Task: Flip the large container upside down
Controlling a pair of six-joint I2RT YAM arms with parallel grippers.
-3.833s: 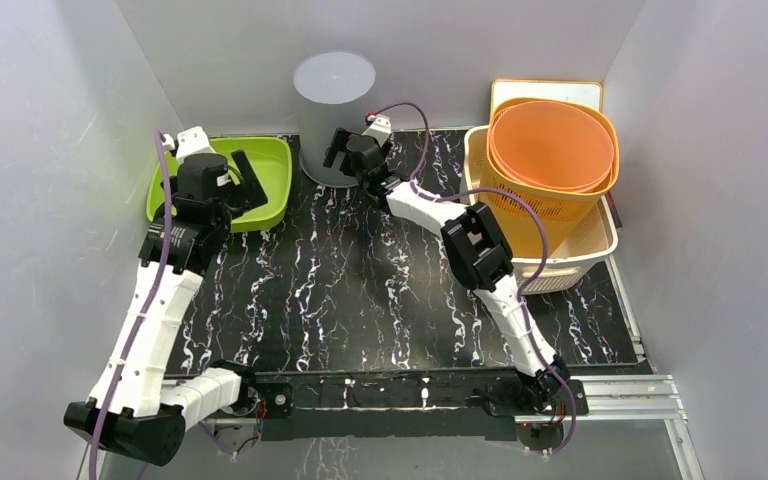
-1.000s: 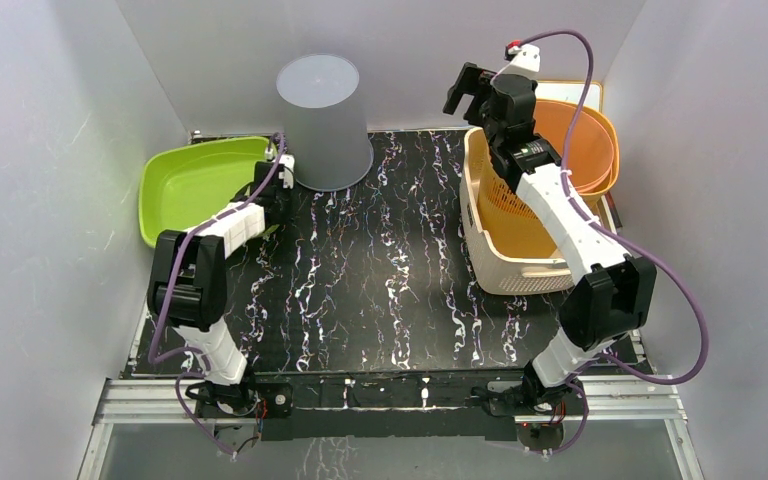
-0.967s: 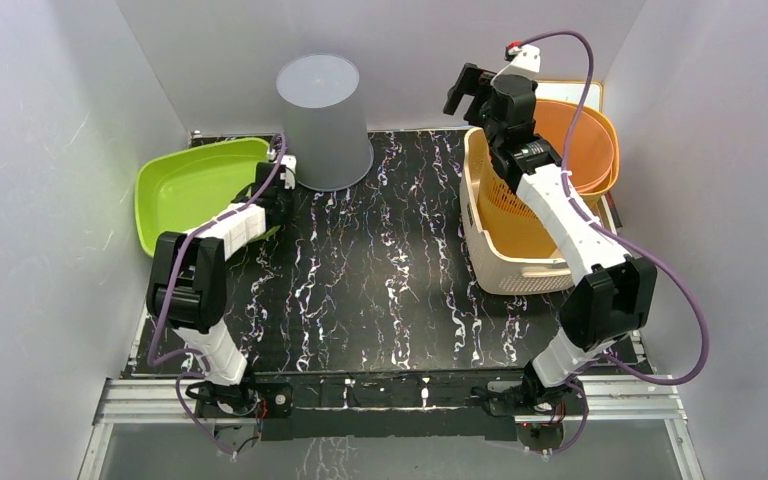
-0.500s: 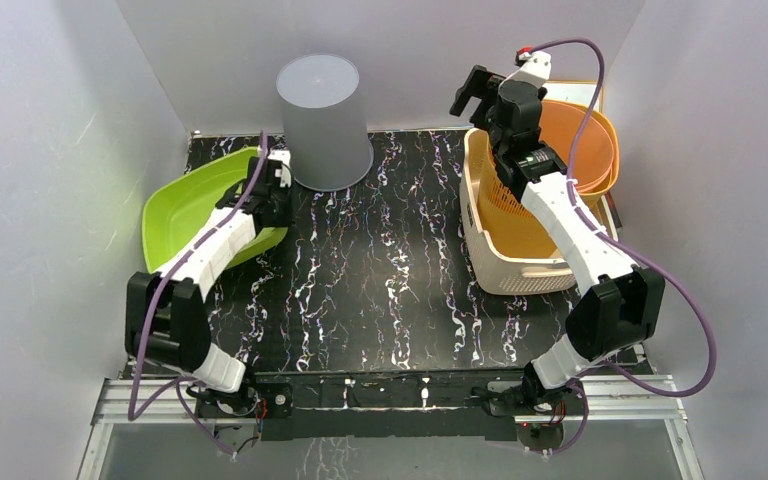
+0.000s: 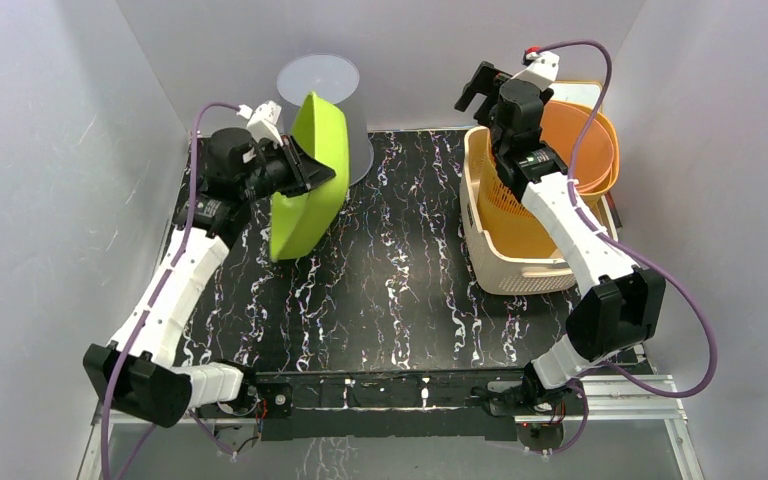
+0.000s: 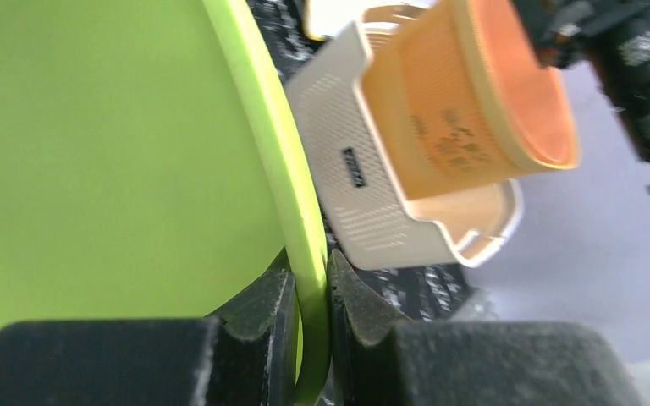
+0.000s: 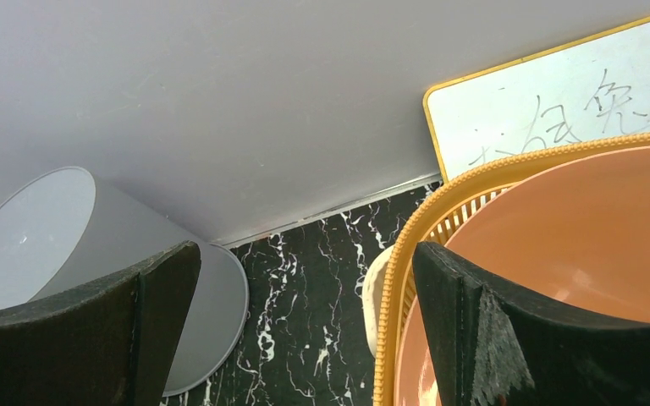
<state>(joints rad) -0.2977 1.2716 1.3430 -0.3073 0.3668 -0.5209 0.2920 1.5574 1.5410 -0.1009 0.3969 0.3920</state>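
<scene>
1. In the top view, your left fingers pinch the rim of the green container. It stands tipped up on edge over the back left of the counter, just in front of the upturned grey bin. You cannot tell whether its lower corner touches the counter. Your right fingers are spread apart and hold nothing. They hover near the back rim of the orange basket, which sits nested in a cream basket.
2. In the left wrist view, your left fingers are clamped narrowly on the thin green rim, one on each side of it. The green container fills the left of the view. Past the rim you see the cream basket and the orange basket, slightly blurred.
3. In the right wrist view, your right fingers stand wide and empty. The grey bin lies between them to the left and the orange basket to the right. A yellow-framed whiteboard leans behind the orange basket.
</scene>
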